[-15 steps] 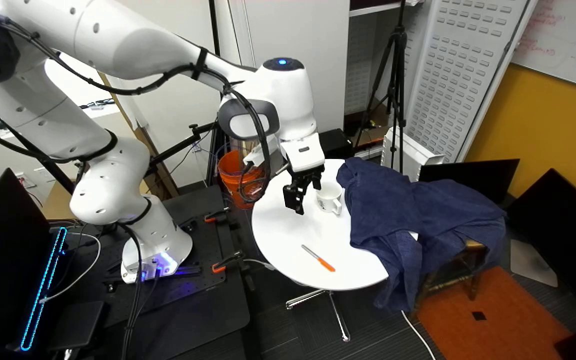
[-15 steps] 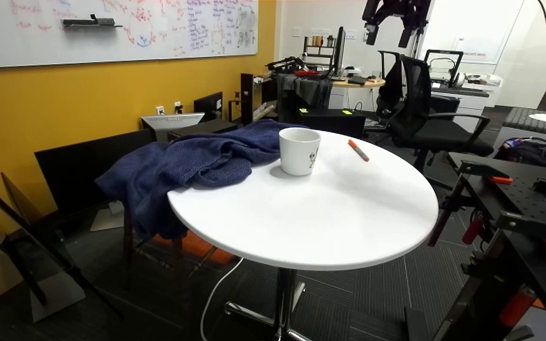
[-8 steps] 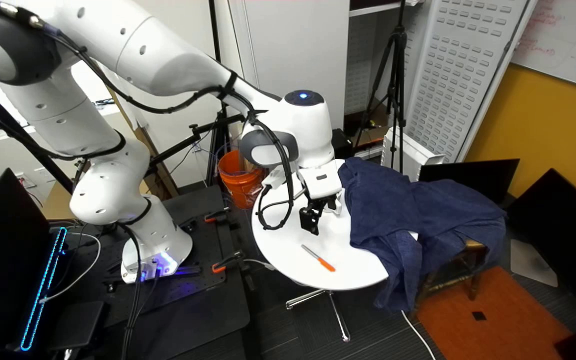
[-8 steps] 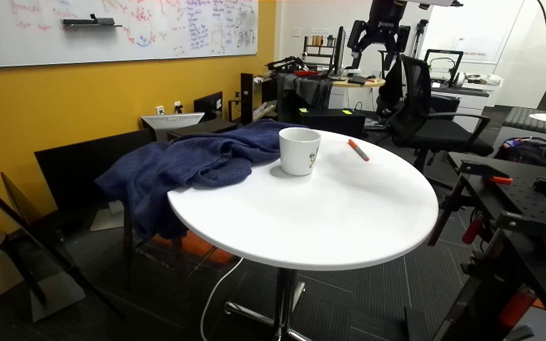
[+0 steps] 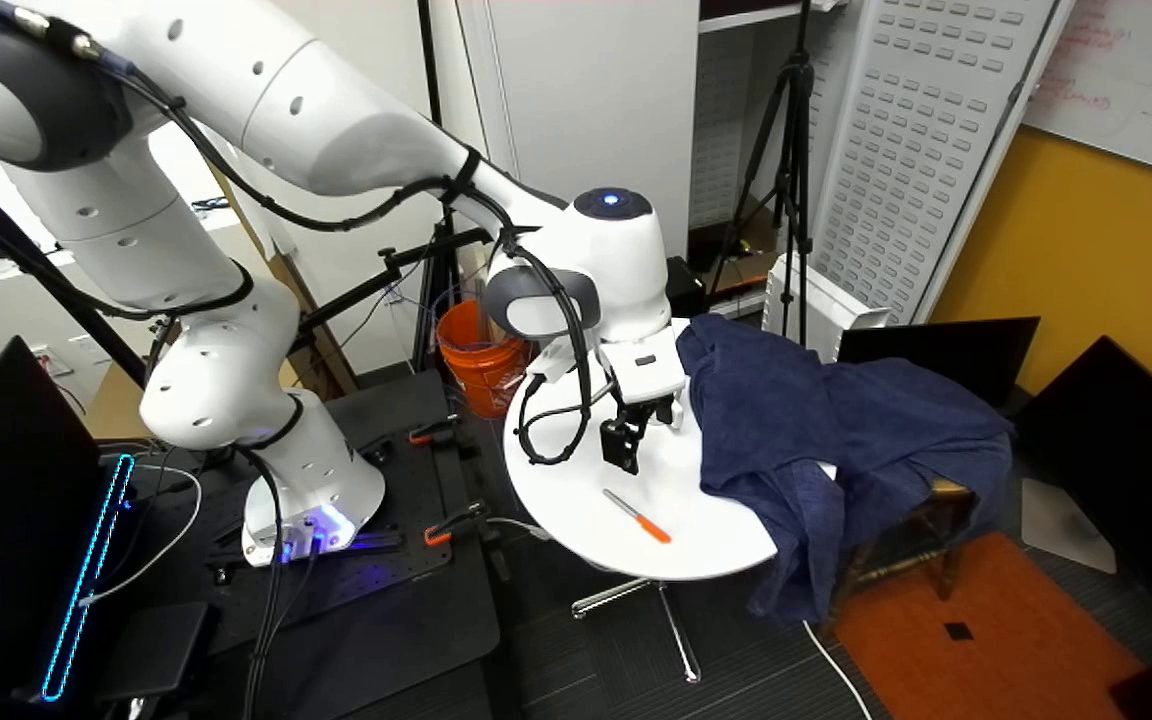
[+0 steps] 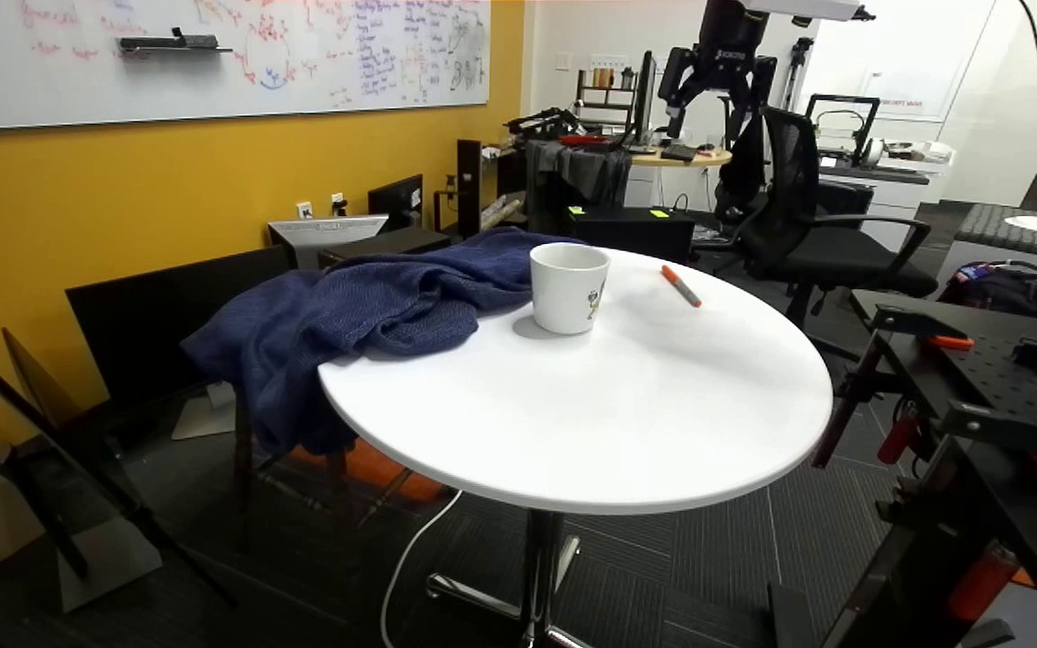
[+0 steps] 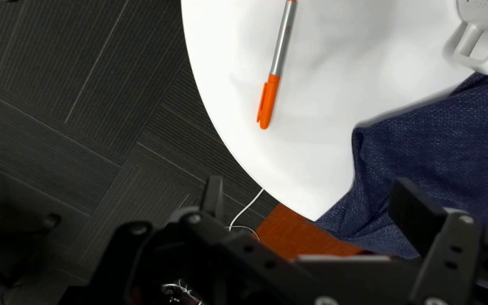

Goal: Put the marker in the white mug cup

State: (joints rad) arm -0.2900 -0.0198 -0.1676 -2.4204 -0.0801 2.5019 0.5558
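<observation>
The slim, round-barrelled marker (image 7: 278, 61), silver-grey with a bright orange plastic cap, lies flat on the round white tabletop (image 7: 311, 140), in the upper middle of my wrist view. It slants there, cap end lowest, with the clip along the cap's left side; the frame's top edge crops its far end, where a touch of orange shows. The barrel bears a small mark I cannot read. In both exterior views it lies right of the frame's centre. My black two-fingered gripper (image 7: 309, 195) is in the air over the tabletop, fingers spread wide and clear of the marker. In an exterior view the small white mug (image 6: 565, 292), a little figure printed on its side, stands upright near mid-frame; my wrist view shows its squared handle at upper right, close to the rumpled dark-blue woven cloth (image 7: 439, 144). Whether mug and cloth touch, I cannot tell.
</observation>
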